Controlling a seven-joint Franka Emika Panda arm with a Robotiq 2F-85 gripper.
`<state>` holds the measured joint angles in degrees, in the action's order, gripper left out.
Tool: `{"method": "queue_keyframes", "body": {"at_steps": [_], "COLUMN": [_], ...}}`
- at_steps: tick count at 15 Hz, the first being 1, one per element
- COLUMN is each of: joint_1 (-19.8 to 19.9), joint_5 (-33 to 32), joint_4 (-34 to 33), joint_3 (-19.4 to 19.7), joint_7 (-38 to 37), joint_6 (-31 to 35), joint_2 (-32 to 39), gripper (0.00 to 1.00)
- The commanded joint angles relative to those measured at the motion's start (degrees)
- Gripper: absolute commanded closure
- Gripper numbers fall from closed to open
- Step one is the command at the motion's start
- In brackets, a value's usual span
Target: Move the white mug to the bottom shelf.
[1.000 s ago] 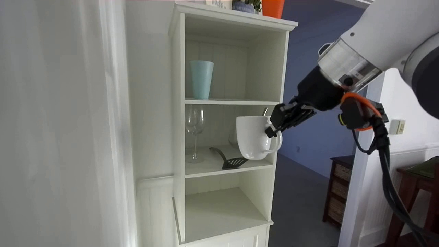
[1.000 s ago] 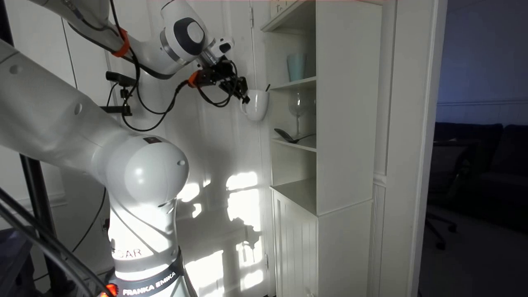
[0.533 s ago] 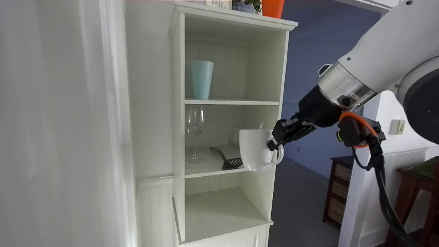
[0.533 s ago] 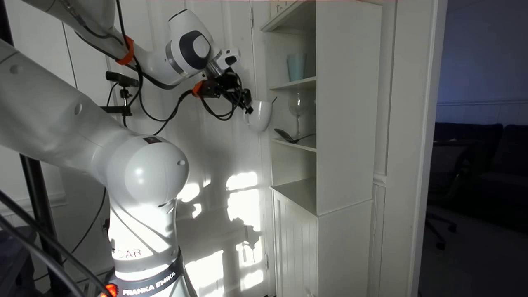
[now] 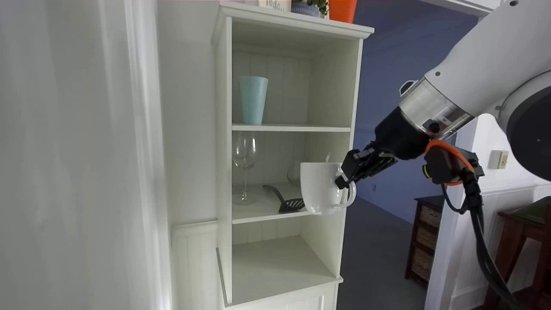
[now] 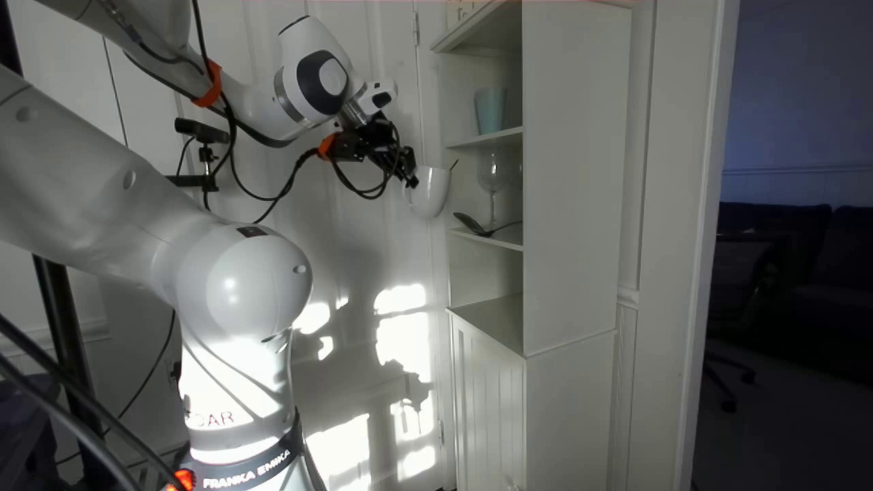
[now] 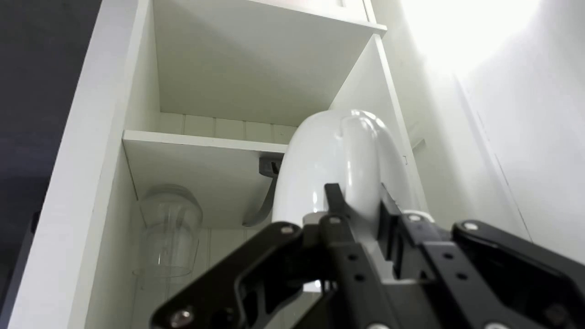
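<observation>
Over the past second the white mug (image 5: 319,189) has come down and edged slightly toward the shelves; across the last half second it shows no movement — a pause, by the look of it. The gripper (image 7: 359,196) is clamped on its handle (image 7: 362,160), one finger on either side. The mug hangs in front of the shelves, mouth tipped a little toward them, and in an exterior view its base reaches just below the front edge of the middle shelf (image 5: 258,219), near the right-hand corner.

That drop serves the task, I judge, but the bottom shelf (image 5: 275,269) lies lower yet, so the mug should sink well past that edge before going in. A thin stick (image 6: 454,164) — perhaps a spoon — pokes above its rim and could catch on the middle shelf.
</observation>
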<state>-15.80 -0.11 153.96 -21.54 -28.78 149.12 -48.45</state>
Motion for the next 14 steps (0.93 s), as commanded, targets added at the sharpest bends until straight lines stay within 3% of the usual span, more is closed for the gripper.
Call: {"method": "queue_keyframes", "body": {"at_steps": [1,4,5,10,14], "joint_1": [1.2,1.2,1.2,0.8,3.5], "joint_5": [2.0,2.0,2.0,1.6,0.3], "joint_4": [-0.1,-0.1,-0.1,4.7,4.3], "joint_3": [-1.1,-1.1,-1.1,-5.4,-9.6], "joint_7": [1.5,1.5,1.5,-0.5,-2.6], "joint_6": [-0.1,-0.1,-0.1,3.5,5.4], "joint_2": [-0.4,-0.4,-0.4,-0.1,3.0], "gripper": [0.81,0.81,0.95,0.95,0.95]}}
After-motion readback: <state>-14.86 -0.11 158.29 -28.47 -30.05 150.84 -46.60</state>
